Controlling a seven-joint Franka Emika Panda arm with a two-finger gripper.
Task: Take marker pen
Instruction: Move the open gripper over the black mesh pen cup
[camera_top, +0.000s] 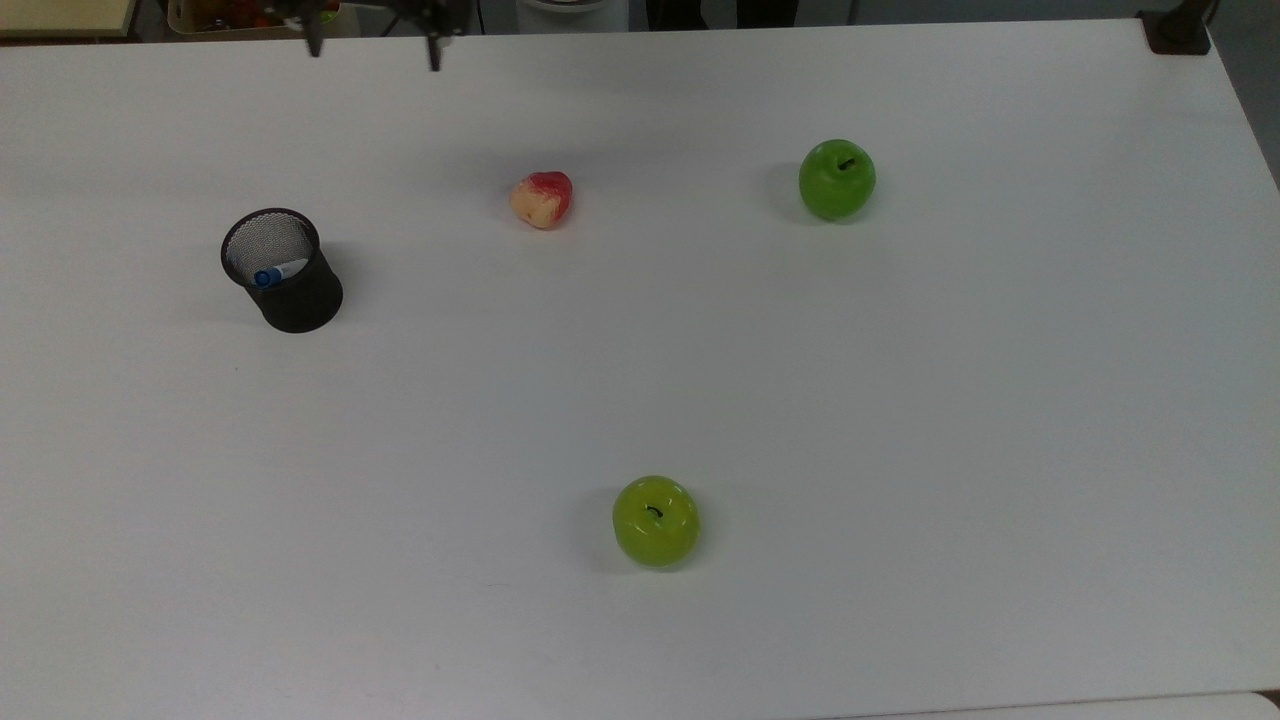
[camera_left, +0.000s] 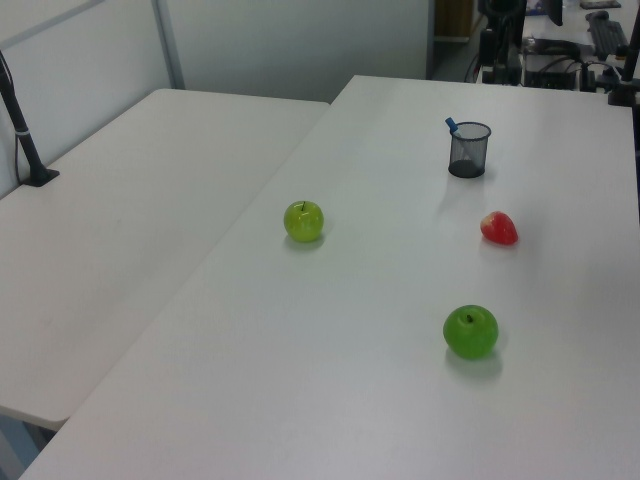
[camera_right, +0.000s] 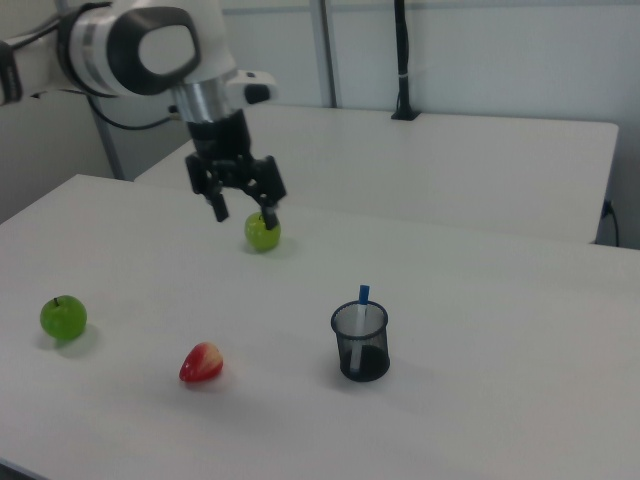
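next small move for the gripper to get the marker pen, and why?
Probably carry the gripper sideways until it is above the mesh cup, then descend. The gripper is open and high above the table, well off from the cup. The marker pen stands in the cup, its blue cap poking above the rim, so a top-down approach onto the cap looks most workable.

— What colours did the slim white-barrelled marker pen (camera_top: 277, 272) carry?
— A white barrel and a blue cap; it stood in a black wire-mesh pen cup (camera_top: 284, 270), whose grid pattern showed pale inside.

— And the fruit on the plain white table (camera_top: 900, 420)?
— A deep green apple (camera_top: 836, 179), a yellower green apple (camera_top: 655, 521), and a small red fruit fading to cream (camera_top: 541, 199).

— The arm?
— White and grey casing, ending in a black two-finger gripper (camera_right: 242, 215).
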